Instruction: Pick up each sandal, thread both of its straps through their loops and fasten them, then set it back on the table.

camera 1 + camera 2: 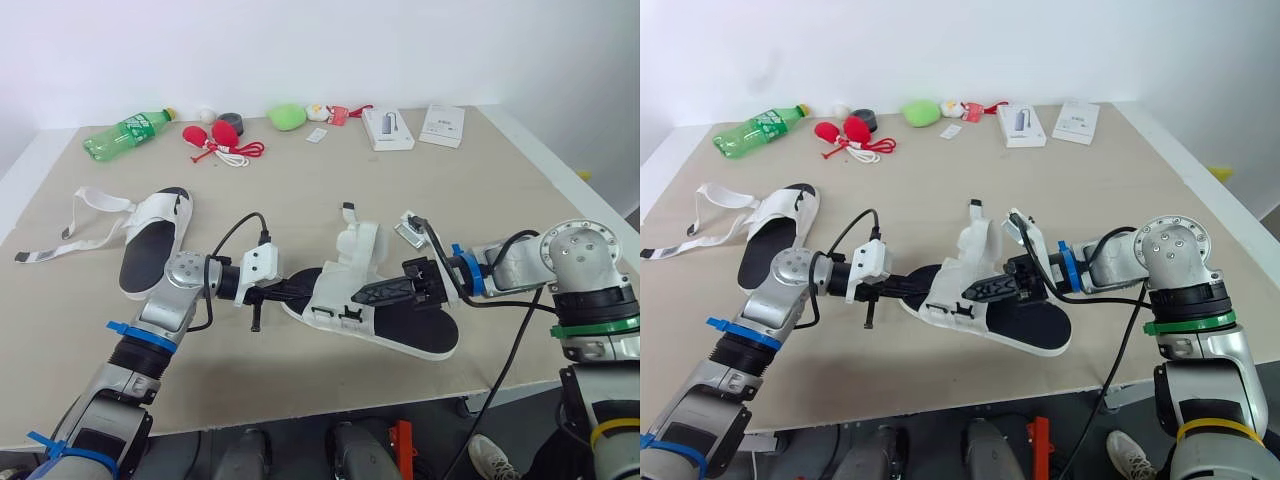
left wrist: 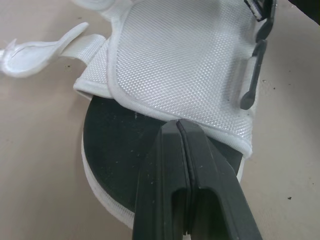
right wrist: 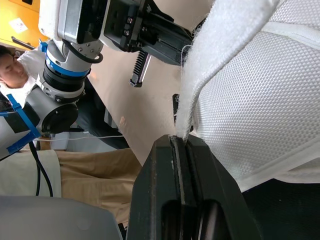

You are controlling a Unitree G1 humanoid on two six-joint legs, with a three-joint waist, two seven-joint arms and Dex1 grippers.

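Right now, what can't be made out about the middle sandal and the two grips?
Whether the left gripper pinches fabric: in the left wrist view its shut fingers meet right at the upper's edge.
Print on the white boxes: too small in the eye views.

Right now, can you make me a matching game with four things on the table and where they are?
1 green bottle
2 middle sandal
3 left sandal
4 red toy

a pinched by left gripper and right gripper
b far edge, left of centre
c on its side, far left corner
d flat on table, straps loose

Pairs: 1-c, 2-a, 3-d, 4-b
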